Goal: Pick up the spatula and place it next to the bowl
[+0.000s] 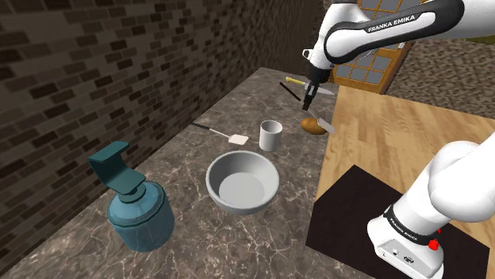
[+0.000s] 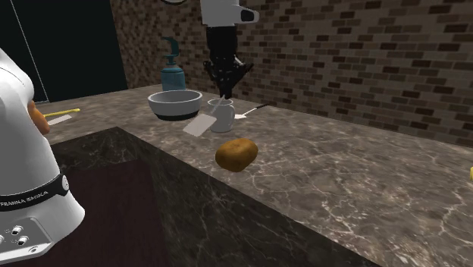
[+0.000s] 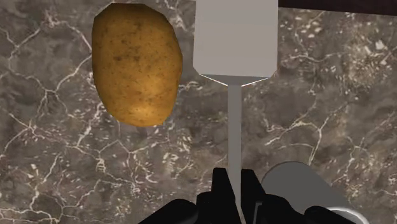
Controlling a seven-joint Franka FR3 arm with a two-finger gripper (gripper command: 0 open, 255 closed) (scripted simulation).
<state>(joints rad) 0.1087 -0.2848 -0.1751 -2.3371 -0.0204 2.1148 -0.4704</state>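
One spatula point(image 3: 235, 38) is clamped by its thin handle between the two black fingers of the hand point(image 3: 235, 181), which are closed tight on it. Its flat grey blade points away from the hand.

In the second exterior view the hand point(image 2: 224, 91) hangs above a pale cup point(image 2: 221, 115). The spatula point(image 2: 198, 126) slants down from the hand, its blade raised off the marbled desk point(image 2: 341, 174) and showing in front of the cup.

A brown potato point(image 3: 137, 63) lies on the desk beside the blade, apart from it and close to the desk's edge on the stand's side. In the shoulder view the hand point(image 1: 307, 97) sits over the desk, in from that same edge, with the potato point(image 1: 311, 125) and the spatula's blade point(image 1: 326, 125) below it.

The grey bowl point(image 1: 242, 155) stands upright farther along the desk, past the cup point(image 1: 270, 135) and well apart from the spatula. Beyond the bowl, nearer the edge that runs along the brick wall, stands a teal soap dispenser point(image 1: 139, 210).

A white turner point(image 1: 237, 139) with a thin dark handle lies flat on the desk between the cup and that wall-side edge, near the bowl but not touching it.
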